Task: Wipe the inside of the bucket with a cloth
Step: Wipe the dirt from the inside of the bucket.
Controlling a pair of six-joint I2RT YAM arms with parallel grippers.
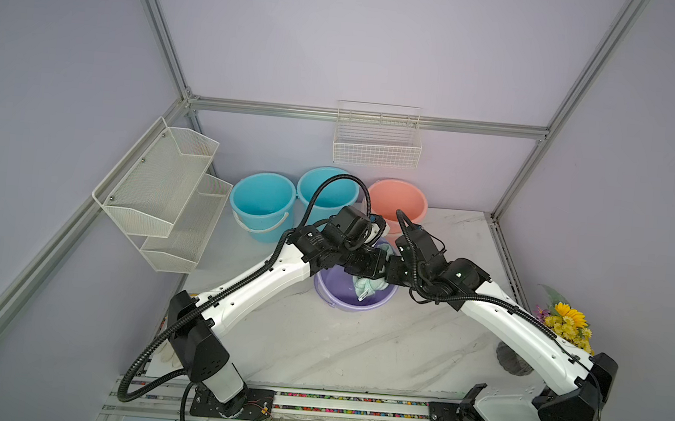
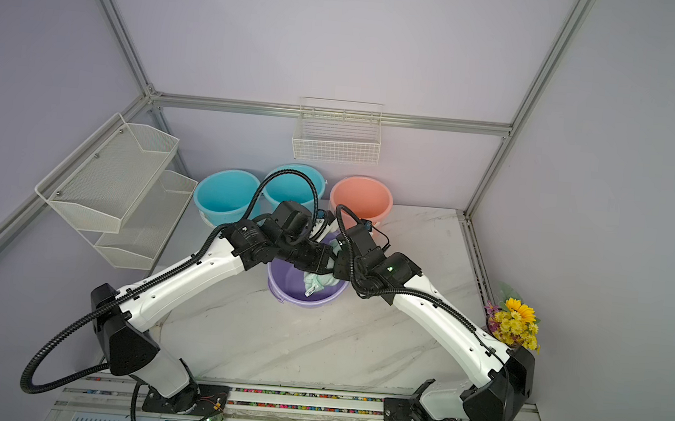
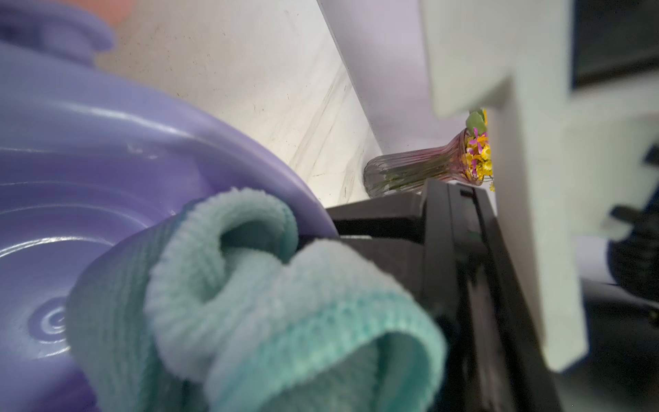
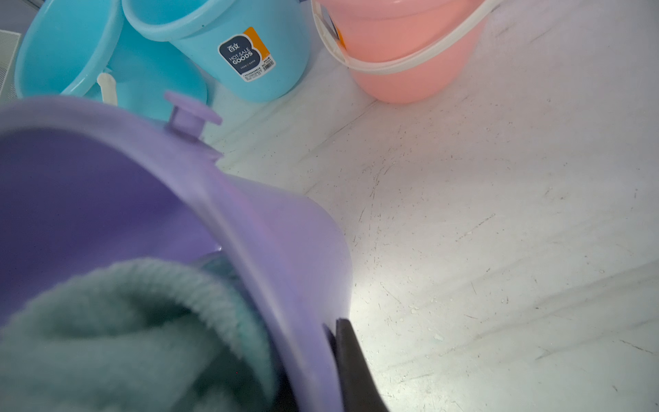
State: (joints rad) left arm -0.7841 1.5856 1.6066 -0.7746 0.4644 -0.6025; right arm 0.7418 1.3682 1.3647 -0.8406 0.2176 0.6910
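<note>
Here, white marbled tabletop (image 1: 336, 344), lilac walls (image 1: 343, 33), left end effector (image 3: 331, 237) clamping cloth (image 3: 249, 303), right end effector (image 4: 333, 356) pinching bucket (image 4: 285, 232).

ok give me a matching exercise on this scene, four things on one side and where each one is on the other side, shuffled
Things
1 cloth
2 pink bucket
3 yellow flowers
4 white wire basket

Places
a hung on the back wall
b in a glass vase
c bunched inside the purple bucket
d next to a blue bucket

Pairs: 1-c, 2-d, 3-b, 4-a
</note>
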